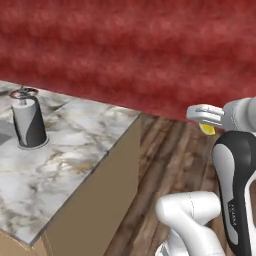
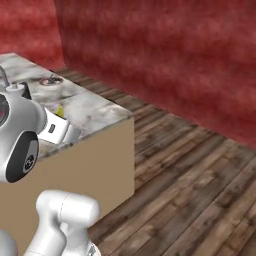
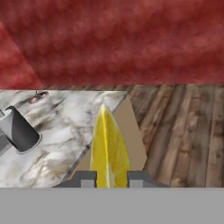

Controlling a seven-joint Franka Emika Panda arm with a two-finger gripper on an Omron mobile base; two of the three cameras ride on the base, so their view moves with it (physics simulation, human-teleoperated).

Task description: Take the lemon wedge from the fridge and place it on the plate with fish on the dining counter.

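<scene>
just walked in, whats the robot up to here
The gripper is shut on the lemon wedge, carried in the air beside the corner of the dining counter. A small plate with a red-orange rim sits far back on that marble top, past a grey cylinder. The wedge is not yet on the plate.

The broad white-grey marble dining counter [image 1: 75, 145] is set before the red textured wall [image 1: 150, 50], with the dark wooden plank floor [image 2: 190, 180] to its right. A grey and white cylindrical dispenser [image 1: 28, 122] is stood near the counter's left edge, and a small round plate with a red-orange rim [image 1: 25, 92] is placed just behind it. The tiny yellow lemon wedge [image 3: 109, 148] is held between the jaws of the two-finger gripper [image 3: 111, 178], off the counter's right edge, above the floor.
</scene>
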